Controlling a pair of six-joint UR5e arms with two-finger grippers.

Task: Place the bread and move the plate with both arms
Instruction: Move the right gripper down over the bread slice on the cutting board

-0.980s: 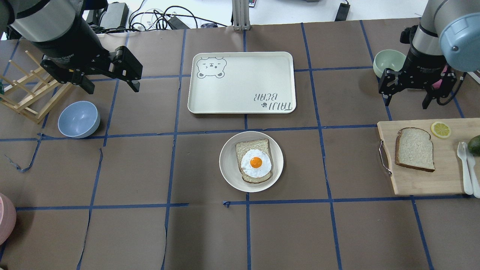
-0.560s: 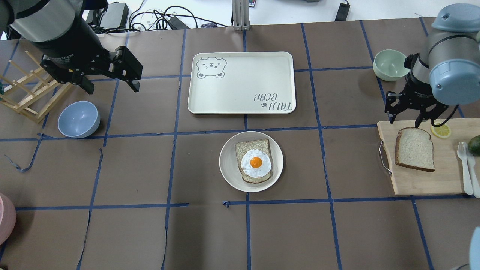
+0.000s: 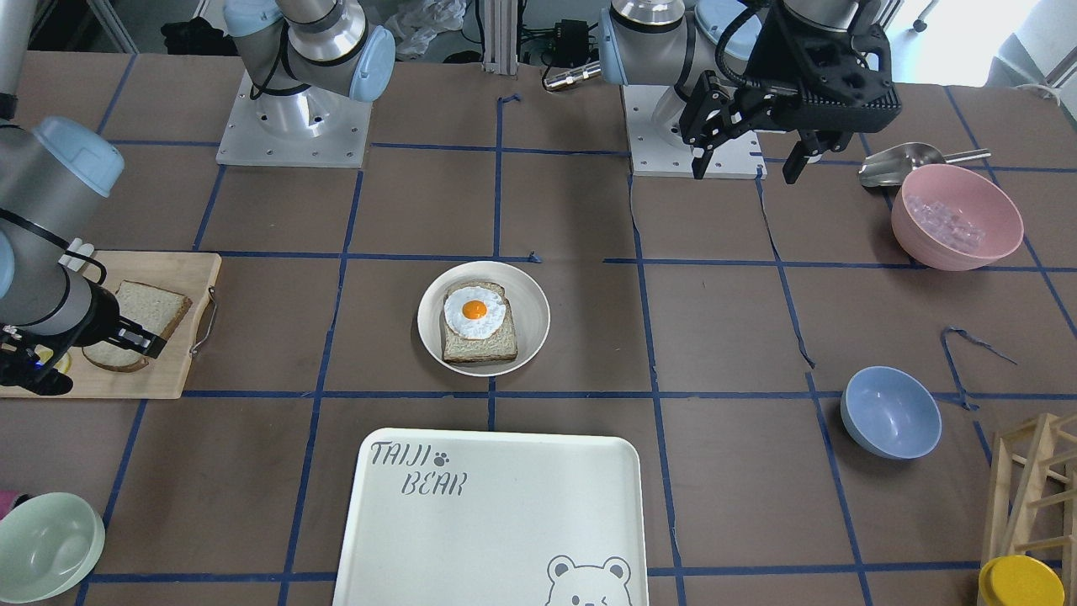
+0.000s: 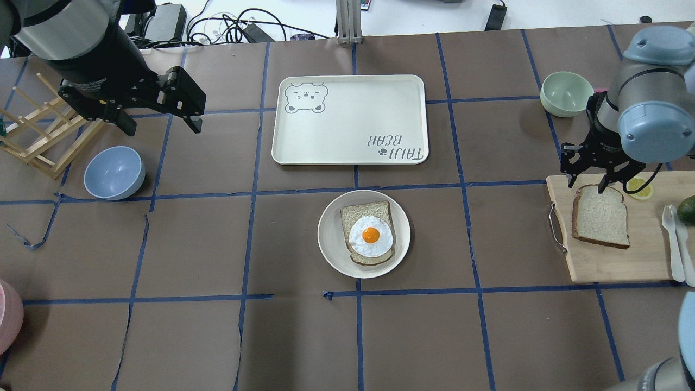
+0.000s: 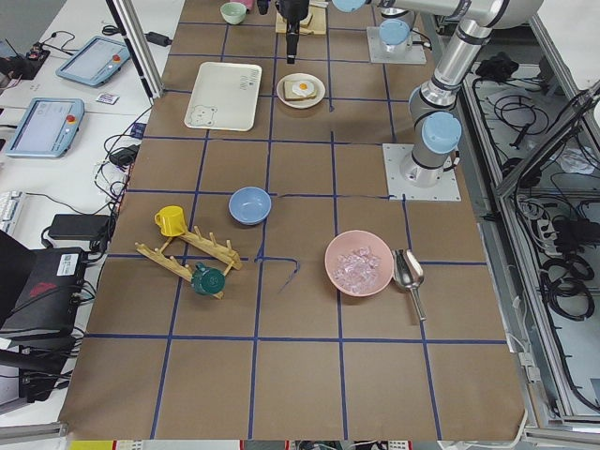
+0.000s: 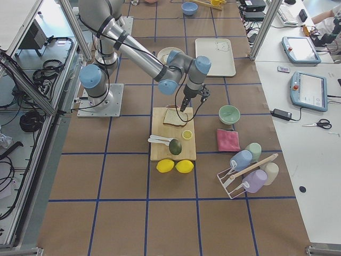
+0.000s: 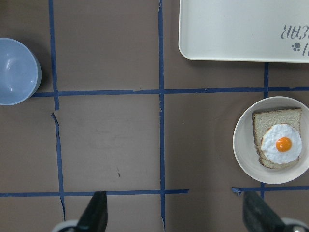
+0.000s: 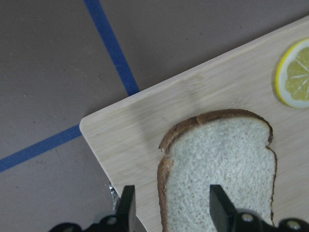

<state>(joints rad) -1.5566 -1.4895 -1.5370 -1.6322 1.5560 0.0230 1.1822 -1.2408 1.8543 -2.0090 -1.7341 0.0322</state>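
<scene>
The bread lies flat on a wooden cutting board at the right. My right gripper is open just above the bread's rounded far end. In the right wrist view the gripper has one finger over the board beside the crust and the other over the bread. The plate sits mid-table and holds a smaller slice with fried egg. My left gripper is open and empty, high over the far left, well away from the plate.
A white bear-printed tray lies beyond the plate. A lemon slice, an avocado and white cutlery share the board. A green bowl stands behind the right gripper. A blue bowl and a wooden rack are at the left.
My right gripper has moved from beside the green bowl toward the board and lowered to the bread's far end, still open. The left arm, bread and plate have not moved.
</scene>
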